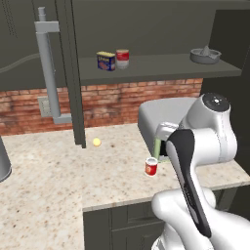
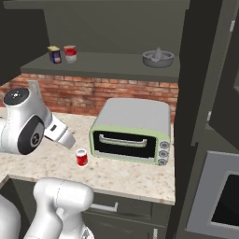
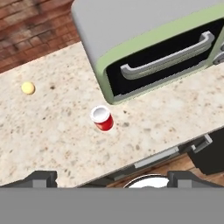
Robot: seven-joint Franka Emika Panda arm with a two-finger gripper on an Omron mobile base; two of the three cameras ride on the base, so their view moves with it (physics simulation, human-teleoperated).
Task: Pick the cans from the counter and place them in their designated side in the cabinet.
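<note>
The bright red can (image 1: 151, 167) (image 2: 81, 157) stands upright on the beige counter (image 1: 49, 185), just in front of the toaster oven's left corner. In the hand view the red can (image 3: 102, 118) shows its white rim from above, with my gripper (image 3: 113, 179) open and well above it, nothing between its fingertips (image 3: 41, 178). The silver-grey can with the dark red band (image 1: 122, 58) (image 2: 70, 53) stands on the left part of the cabinet shelf (image 1: 161, 68), next to the blue-and-yellow tin (image 1: 106, 61).
A grey-and-green toaster oven (image 2: 130, 130) stands right of the red can. A small yellow ball (image 1: 97, 142) lies on the counter by the cabinet door with its tall bar handle (image 1: 49, 68). A grey juicer (image 1: 205, 54) occupies the shelf's right end.
</note>
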